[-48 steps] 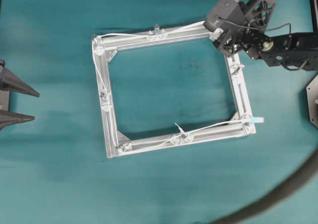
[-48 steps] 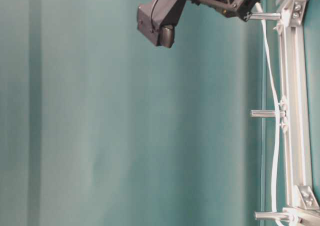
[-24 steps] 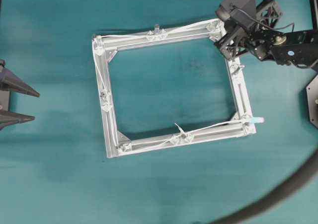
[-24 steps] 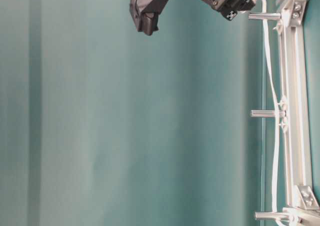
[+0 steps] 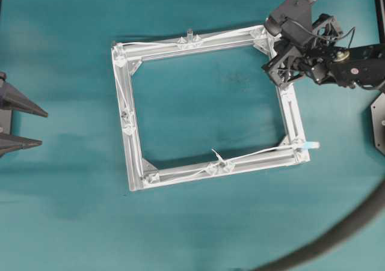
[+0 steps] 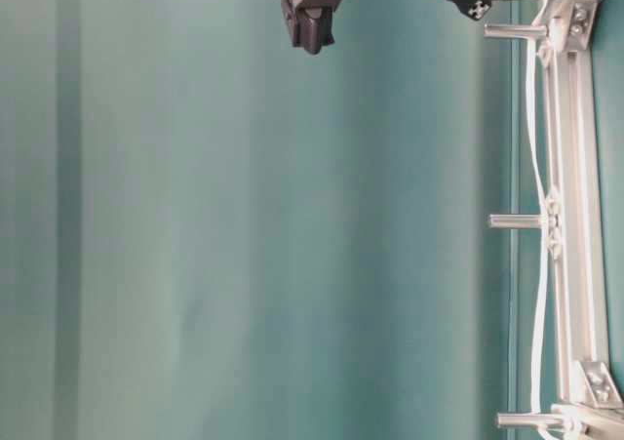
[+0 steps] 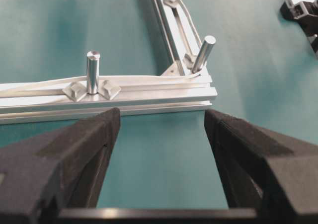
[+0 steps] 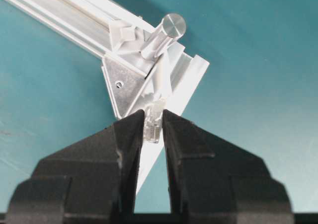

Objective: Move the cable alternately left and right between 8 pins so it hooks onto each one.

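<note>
Item: thin white flexible cable [image 5: 198, 41], strung around the square aluminium frame [image 5: 133, 145] on the teal desk [image 5: 198, 223]. Clear plug tip [image 8: 153, 122] pinched between the right gripper [image 8: 153, 129] fingers beside a silvery corner pin [image 8: 164, 35]. Light, limp, likely slippery; best held behind the plug. Left gripper [image 7: 161, 134] fingers spread, empty.

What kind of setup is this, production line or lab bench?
Most likely a lab bench for manipulation tests: a bare teal table, a lone square aluminium frame with upright pins as a routing fixture, and the right gripper pinching the white cable's clear plug. No conveyor or production hardware in view.
</note>
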Motion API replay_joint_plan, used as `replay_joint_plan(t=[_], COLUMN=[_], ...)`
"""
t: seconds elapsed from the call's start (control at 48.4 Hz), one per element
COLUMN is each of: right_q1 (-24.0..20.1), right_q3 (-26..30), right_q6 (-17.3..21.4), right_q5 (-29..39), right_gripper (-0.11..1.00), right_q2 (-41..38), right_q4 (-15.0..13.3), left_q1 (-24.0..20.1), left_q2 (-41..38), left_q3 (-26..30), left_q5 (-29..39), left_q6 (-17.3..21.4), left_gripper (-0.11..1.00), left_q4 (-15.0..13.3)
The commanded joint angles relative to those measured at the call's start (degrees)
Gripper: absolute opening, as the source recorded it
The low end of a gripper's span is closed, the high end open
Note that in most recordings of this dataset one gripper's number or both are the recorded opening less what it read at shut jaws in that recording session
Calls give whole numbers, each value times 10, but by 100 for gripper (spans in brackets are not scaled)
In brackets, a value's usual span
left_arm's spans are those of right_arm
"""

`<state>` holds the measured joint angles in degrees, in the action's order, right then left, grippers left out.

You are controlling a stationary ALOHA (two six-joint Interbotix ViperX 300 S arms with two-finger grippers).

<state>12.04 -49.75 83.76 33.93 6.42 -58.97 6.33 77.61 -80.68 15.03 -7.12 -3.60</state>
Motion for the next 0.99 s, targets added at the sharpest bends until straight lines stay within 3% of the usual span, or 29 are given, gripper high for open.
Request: replay_joint_plan(t=[0.0,0.269,0.682,0.723,0.888,0.971], right_q1=[-4,-4,-4,-4,-4,-4], right_q3=[8,-4,-6,-6,-6,-7], right_q6=[-1,1,4,4,4,3], right_q5=[-11,-42,-80,-80,-70,-69], right_gripper=[14,14,14,19,66,69], right_q2=[11,11,11,11,11,11], right_q4=[1,3,46,47,49,49], left_q1=[-3,-3,-2,-2,-3,-2], left_q2=[-5,-5,-4,-4,-5,-5], left_q3=[6,6,6,7,6,6], left_q5=[-5,-5,-5,-5,-5,-5], left_q6=[-4,-4,-4,-4,-4,-4], left_gripper=[72,72,72,72,72,72], left_q4=[0,0,0,0,0,0])
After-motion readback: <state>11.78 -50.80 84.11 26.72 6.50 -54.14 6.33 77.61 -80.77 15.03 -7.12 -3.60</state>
